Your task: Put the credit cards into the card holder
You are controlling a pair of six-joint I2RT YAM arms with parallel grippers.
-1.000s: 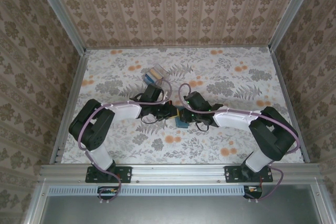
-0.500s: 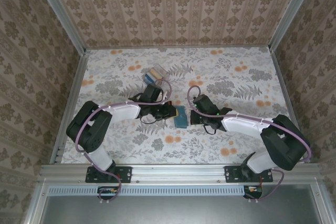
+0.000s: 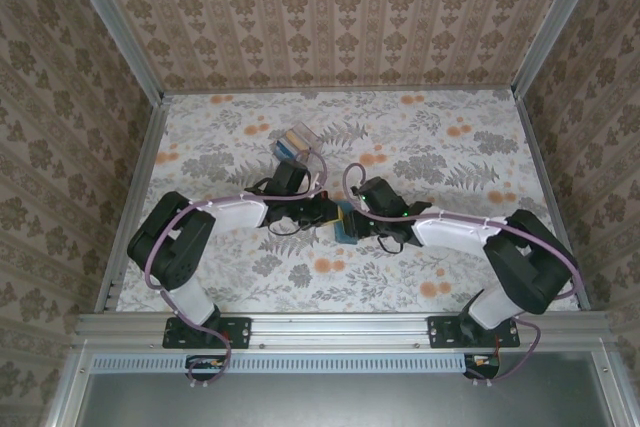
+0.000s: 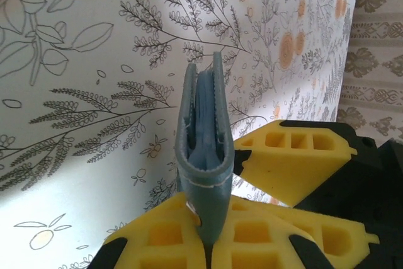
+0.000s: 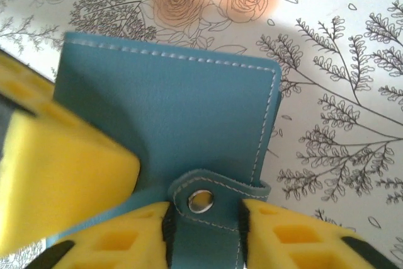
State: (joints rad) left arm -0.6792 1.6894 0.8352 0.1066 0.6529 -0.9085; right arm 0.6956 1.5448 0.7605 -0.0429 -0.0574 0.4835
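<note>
Yellow foam fingers (image 4: pixel 154 247) of your left hand (image 4: pixel 208 244) are clamped on the card holder (image 4: pixel 203 155), pinching its lower end so the teal wallet stands edge-on to the left wrist camera, its two flaps slightly parted at the far end. Blue layers show between the flaps, but you cannot tell whether any is a card. Your right hand (image 5: pixel 203 234) meets it from the other side: its pads are still open on either side of the snap tab (image 5: pixel 200 201), closing on the strap that wraps over the wallet's closed face. One left-hand pad presses on that same face, to the left in the right wrist view.

From above, both arms are folded low and reach inward, each forearm running almost level from its raised elbow toward the middle, so the two hands meet nose to nose over the centre of the floral desk (image 3: pixel 450 147), with the wallet between them.

Farther back and a little left, the credit cards (image 3: pixel 296 139) lie in a small pile, well apart from both hands.
</note>
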